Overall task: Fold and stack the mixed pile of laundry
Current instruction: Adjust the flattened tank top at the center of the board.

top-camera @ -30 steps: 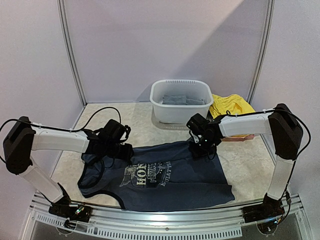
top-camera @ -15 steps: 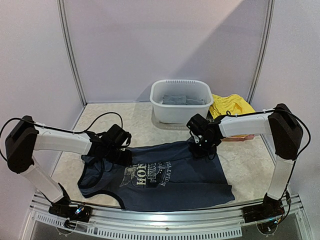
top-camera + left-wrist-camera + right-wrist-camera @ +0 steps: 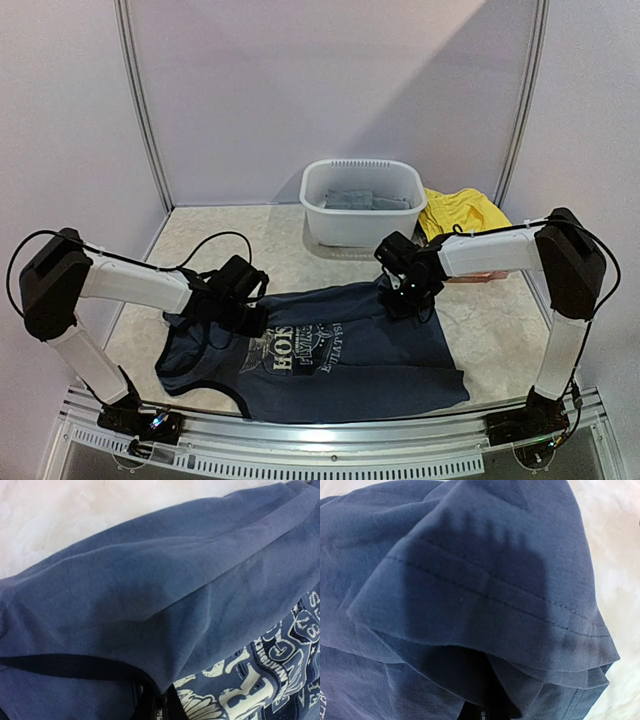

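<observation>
Navy tank top (image 3: 352, 362), far edge tight in left jaws and right jaws

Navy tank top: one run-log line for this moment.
navy tank top: far side folded over part of the print, print up | left gripper: shut on its far edge | right gripper: shut on its far hem corner | fold: not yet finished

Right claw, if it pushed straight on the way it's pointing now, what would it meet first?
The navy tank top: the right claw is shut on its far hem, and folded fabric fills the wrist view. Under it is probably the table, though depth is unclear.
</observation>
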Robot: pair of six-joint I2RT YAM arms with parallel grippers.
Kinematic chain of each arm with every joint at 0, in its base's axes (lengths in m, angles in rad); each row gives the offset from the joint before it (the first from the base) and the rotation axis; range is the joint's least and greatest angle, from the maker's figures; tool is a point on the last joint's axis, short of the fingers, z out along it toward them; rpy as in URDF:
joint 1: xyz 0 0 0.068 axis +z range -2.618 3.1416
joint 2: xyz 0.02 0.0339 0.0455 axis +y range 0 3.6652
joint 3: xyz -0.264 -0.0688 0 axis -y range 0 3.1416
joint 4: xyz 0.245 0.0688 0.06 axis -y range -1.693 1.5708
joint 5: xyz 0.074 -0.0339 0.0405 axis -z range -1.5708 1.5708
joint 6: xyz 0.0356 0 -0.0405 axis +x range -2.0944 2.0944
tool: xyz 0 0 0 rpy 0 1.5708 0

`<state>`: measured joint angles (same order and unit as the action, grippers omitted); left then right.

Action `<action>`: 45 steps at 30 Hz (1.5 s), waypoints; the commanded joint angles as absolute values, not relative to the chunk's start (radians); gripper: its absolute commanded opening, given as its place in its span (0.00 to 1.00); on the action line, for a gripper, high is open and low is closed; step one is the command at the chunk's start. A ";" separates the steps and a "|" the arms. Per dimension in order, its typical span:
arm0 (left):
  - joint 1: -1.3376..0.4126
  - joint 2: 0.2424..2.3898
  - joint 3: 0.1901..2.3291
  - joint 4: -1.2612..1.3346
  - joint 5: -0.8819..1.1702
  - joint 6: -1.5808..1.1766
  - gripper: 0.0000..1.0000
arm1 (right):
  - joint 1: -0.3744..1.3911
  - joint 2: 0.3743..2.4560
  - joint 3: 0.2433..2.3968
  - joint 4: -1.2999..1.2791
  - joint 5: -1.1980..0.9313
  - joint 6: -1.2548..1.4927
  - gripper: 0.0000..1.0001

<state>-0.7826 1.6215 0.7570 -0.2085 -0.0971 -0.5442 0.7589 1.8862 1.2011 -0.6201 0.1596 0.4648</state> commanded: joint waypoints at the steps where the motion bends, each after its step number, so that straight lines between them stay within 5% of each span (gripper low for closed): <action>1: -0.795 1.592 0.777 -0.188 -0.117 -0.525 0.00 | 0.744 1.859 1.196 -0.611 0.162 0.477 0.00; 18: -0.708 1.595 1.052 -0.396 -0.247 -0.433 0.00 | 0.597 1.806 1.279 -0.500 -0.099 0.510 0.00; 34: -0.518 1.845 1.271 -0.368 -0.213 -0.414 0.00 | 0.433 1.953 1.441 -0.398 -0.156 0.564 0.00; 42: -0.428 1.995 1.368 -0.331 -0.174 -0.443 0.00 | 0.412 1.977 1.442 -0.352 -0.105 0.647 0.04; 45: -0.409 2.045 1.418 -0.321 -0.142 -0.448 0.02 | 0.408 1.976 1.431 -0.331 -0.096 0.673 0.14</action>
